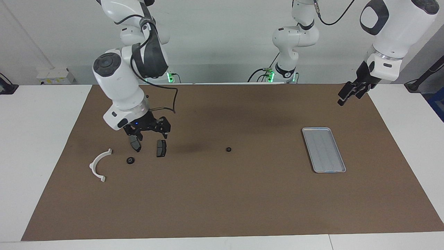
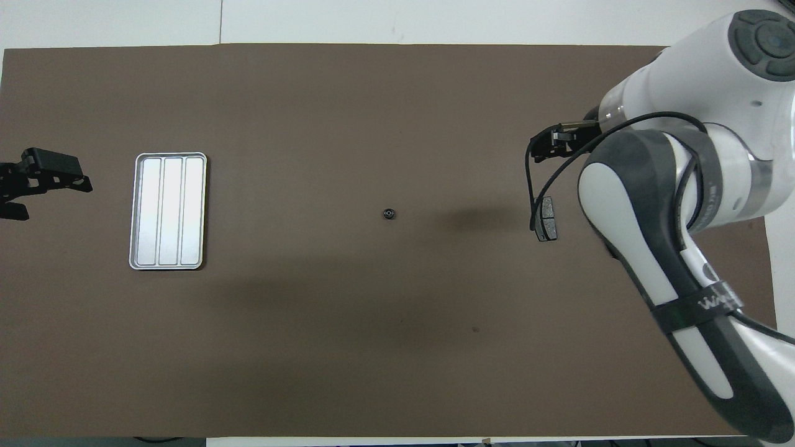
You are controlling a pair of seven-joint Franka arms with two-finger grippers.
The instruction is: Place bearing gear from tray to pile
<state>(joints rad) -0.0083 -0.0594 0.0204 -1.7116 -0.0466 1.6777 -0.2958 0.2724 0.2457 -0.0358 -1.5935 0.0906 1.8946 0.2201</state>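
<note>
A small black bearing gear [image 1: 130,160] lies on the brown mat within the pile, between the white curved bracket [image 1: 98,166] and two dark brake pads [image 1: 134,143] [image 1: 161,148]. My right gripper [image 1: 150,133] hangs open and empty in the air over the brake pads. In the overhead view the right arm hides that gear and one pad; the other pad [image 2: 546,218] shows beside the right gripper [image 2: 559,141]. The grey-blue tray [image 1: 323,149] [image 2: 169,211] holds nothing. My left gripper [image 1: 347,94] [image 2: 37,180] waits open in the air past the tray's end.
A second small black gear [image 1: 228,149] [image 2: 389,214] sits alone on the mat [image 1: 222,201] about midway between the pile and the tray. White table surface borders the mat at both ends.
</note>
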